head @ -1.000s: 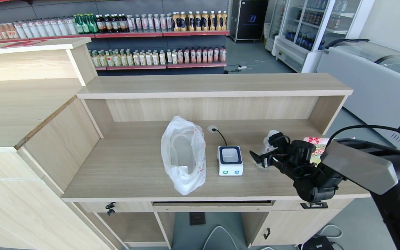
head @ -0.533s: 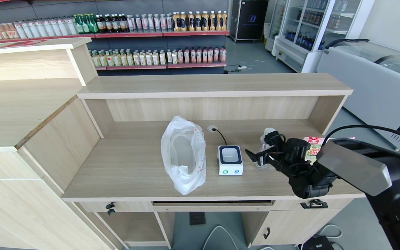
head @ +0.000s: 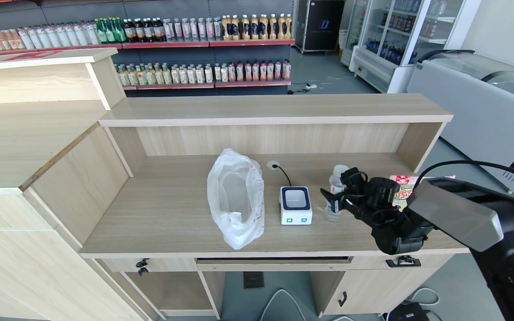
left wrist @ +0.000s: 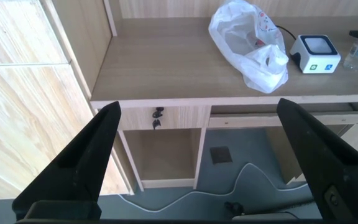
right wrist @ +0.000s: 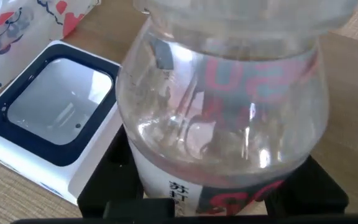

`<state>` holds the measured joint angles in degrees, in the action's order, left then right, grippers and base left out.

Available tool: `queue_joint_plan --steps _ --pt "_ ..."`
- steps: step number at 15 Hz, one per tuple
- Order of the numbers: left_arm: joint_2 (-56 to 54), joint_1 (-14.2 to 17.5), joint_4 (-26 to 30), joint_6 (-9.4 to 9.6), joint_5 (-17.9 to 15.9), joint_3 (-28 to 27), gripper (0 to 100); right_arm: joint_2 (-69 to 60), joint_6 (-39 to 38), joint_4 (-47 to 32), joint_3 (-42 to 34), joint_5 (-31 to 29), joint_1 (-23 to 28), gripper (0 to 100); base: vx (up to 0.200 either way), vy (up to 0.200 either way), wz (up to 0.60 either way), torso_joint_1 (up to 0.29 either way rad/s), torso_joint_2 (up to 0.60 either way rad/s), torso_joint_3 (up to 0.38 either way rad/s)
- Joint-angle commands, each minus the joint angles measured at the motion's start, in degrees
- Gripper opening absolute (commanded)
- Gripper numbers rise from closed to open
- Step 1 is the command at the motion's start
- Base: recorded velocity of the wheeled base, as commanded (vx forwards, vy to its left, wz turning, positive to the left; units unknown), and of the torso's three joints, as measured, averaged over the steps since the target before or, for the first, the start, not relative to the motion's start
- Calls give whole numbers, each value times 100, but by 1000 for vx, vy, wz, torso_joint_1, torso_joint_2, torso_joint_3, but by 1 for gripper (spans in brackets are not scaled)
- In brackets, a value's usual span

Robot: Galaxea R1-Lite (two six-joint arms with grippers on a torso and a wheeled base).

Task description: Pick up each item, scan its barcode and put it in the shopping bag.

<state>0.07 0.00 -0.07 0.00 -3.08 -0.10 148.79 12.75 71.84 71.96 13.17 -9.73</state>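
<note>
A clear plastic bottle point(head: 333, 192) with a white cap stands upright just right of the white barcode scanner point(head: 296, 205), with my right gripper point(head: 336, 203) shut on its body. The right wrist view shows the bottle point(right wrist: 229, 118) close up between the black fingers point(right wrist: 107, 180), with the scanner's window point(right wrist: 55, 112) beside it. The white plastic shopping bag point(head: 235, 196) lies open on the counter left of the scanner. My left gripper point(left wrist: 197, 109) is held open in front of the counter, holding nothing.
A colourful snack packet point(head: 403, 186) lies on the counter point(head: 167, 209) behind my right arm. The scanner's cable point(head: 282, 174) runs to a hole at the back. A raised back shelf point(head: 275, 111) and side panels enclose the counter.
My right gripper has closed on the bottle. The bag, the scanner and the left arm have stayed where they were.
</note>
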Motion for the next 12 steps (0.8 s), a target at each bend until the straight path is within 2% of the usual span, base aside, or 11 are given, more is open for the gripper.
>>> queue_joint_plan --steps 1,6,8,10,11,12 --pt "1 0 -1 0 1 1 100 -60 8 6 -15 2 24 0 0 0 0 0 0 0" --pt "1 0 -1 0 1 1 100 -456 -124 -3 -332 -192 50 0 0 0 0 0 0 0" --pt "1 0 -1 0 1 1 100 -1115 -959 -179 -508 -69 -3 0 0 0 0 0 0 0" --pt "1 0 -1 0 1 1 100 -1809 -1548 -750 -613 11 -20 0 0 0 0 0 0 0" --pt "1 0 -1 0 1 1 100 -2679 -2365 -1374 -745 388 -47 0 0 0 0 0 0 0" --pt "1 0 -1 0 1 1 100 -3145 -2673 -1629 -798 679 -47 0 0 0 0 0 0 0"
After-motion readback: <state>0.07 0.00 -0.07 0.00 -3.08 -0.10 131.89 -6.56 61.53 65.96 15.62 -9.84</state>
